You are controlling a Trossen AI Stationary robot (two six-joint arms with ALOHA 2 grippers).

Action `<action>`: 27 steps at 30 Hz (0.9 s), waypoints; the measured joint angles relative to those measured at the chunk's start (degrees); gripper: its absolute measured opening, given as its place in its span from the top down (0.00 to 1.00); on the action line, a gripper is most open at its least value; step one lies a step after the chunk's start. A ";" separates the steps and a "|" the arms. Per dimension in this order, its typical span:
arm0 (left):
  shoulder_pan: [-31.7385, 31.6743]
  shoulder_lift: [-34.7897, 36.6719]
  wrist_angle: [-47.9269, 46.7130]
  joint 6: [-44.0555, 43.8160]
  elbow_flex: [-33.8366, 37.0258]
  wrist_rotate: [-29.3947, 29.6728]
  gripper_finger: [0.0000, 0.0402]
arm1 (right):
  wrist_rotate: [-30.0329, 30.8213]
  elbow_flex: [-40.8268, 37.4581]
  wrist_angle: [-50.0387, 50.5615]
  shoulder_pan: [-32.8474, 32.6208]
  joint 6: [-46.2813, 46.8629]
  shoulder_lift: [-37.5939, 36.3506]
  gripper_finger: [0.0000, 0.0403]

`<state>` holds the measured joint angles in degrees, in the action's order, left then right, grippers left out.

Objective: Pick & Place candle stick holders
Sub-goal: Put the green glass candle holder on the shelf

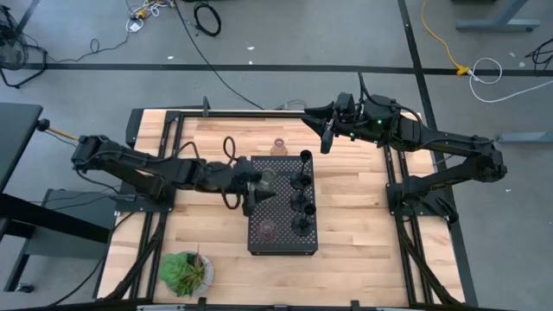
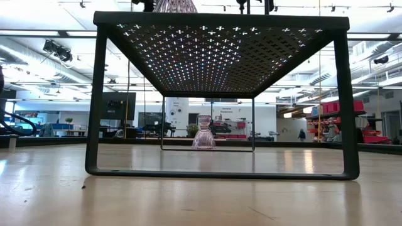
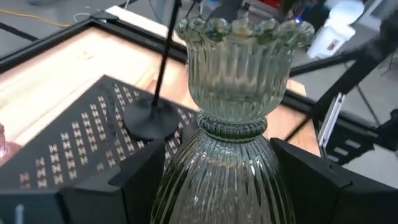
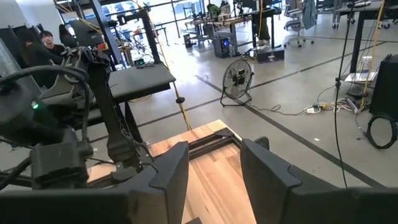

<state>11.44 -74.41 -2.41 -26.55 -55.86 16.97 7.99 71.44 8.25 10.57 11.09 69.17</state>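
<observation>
Green ribbed glass fills the left wrist view: the left gripper (image 1: 256,183) is clamped on the olive-green holder (image 3: 233,124) by its skirt, over the black tray's (image 1: 259,242) left edge near its far corner. I'd judge it a placing step; next it must lower squarely and let go. Its long axis looks upright, cup uppermost, though from above that's hard to confirm. The right gripper (image 4: 211,180) waits, fingers parted, above the table's far edge.

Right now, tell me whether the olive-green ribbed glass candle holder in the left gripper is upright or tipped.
Upright. The olive-green ribbed glass candle holder stands with its scalloped cup on top, clamped between the left gripper fingers above the black perforated tray.
</observation>
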 joint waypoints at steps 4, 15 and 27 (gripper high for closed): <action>2.63 0.00 -2.35 -1.66 0.00 2.56 0.32 | -0.50 0.00 0.17 0.00 -0.17 0.02 0.64; 11.61 -0.04 -11.31 -8.67 0.00 17.14 0.32 | -2.58 -0.04 0.35 -0.02 -0.15 0.04 0.64; 20.99 0.19 -26.60 -23.13 0.04 32.99 0.32 | -2.47 -0.04 -0.61 0.00 -1.07 0.07 0.64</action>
<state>32.43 -74.22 -29.02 -49.68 -55.81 49.96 5.52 71.40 7.64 10.57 10.02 69.23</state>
